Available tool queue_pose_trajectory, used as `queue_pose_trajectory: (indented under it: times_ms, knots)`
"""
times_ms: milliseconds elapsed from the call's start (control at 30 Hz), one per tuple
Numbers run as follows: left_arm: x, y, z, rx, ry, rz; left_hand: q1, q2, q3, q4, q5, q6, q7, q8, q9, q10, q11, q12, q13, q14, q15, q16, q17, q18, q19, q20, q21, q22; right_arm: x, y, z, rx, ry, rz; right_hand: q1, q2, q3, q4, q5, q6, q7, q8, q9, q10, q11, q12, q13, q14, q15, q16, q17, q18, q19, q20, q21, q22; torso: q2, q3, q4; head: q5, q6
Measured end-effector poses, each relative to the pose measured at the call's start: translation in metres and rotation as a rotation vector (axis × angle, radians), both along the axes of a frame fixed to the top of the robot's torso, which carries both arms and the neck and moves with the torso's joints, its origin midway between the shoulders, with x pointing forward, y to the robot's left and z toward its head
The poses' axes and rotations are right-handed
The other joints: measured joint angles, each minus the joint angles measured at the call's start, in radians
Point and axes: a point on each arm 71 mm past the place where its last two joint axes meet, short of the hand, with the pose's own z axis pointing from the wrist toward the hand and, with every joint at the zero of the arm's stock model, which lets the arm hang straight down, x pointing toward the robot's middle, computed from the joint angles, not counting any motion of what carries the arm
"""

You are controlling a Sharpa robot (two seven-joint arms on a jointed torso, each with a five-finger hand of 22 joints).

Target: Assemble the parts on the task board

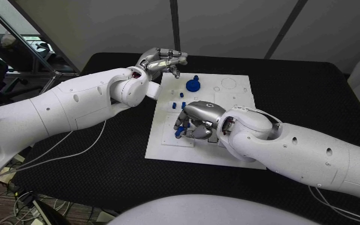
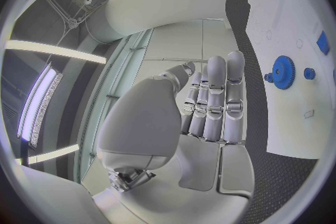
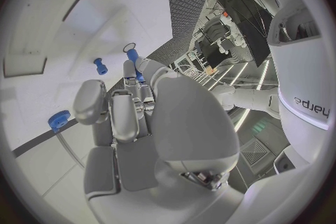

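On the left, the left hand (image 1: 159,62) hovers above the far left corner of the task board (image 1: 238,100), fingers loosely curled and together, holding nothing that can be seen; in its wrist view the fingers (image 2: 217,102) lie straight side by side with nothing between them. Just beside it, toward the board's middle, a blue gear (image 1: 193,85) lies flat on the white plate, apart from that hand.

Further right, small blue pegs (image 1: 178,104) stand in the board near its centre. The right hand (image 1: 196,122) is lowered over the board's near left part, fingers bent down onto the plate. A blue peg (image 3: 133,59) shows at its fingertips in the right wrist view, and it appears to be pinched there, though the contact is partly hidden. Another blue peg (image 3: 101,65) stands free just beside it, and the same blue gear (image 3: 59,119) lies near the hand's other side.

The step in hand looks like seating or picking a peg with the right hand. The next move calls for keeping the peg upright and aligned with its hole on the black counter's (image 1: 300,89) board.
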Motion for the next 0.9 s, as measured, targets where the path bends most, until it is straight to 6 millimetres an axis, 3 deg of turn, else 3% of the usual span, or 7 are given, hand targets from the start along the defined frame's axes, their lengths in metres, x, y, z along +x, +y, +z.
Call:
queue_pose_trajectory:
  times_ms: [900]
  knots:
    - [-0.0005,0.0011,0.0000,0.001,0.001,0.001,0.000,0.000,0.000,0.000,0.000,0.000,0.000,0.000,0.000,0.000,0.000,0.000,0.000,0.000,0.000,0.000,-0.001,0.000,0.000,0.000,0.000,-0.001,-0.0019,0.0068,-0.0056,-0.066,-0.025,0.022,-0.013,-0.005,0.003,-0.003,-0.003,-0.003,0.003,0.003,0.002,0.000,0.000,-0.008,0.006,0.000,0.000,0.000,-0.002,0.000,-0.004,0.004,0.000,-0.001,0.001,-0.0003,0.0000,0.007,-0.011]
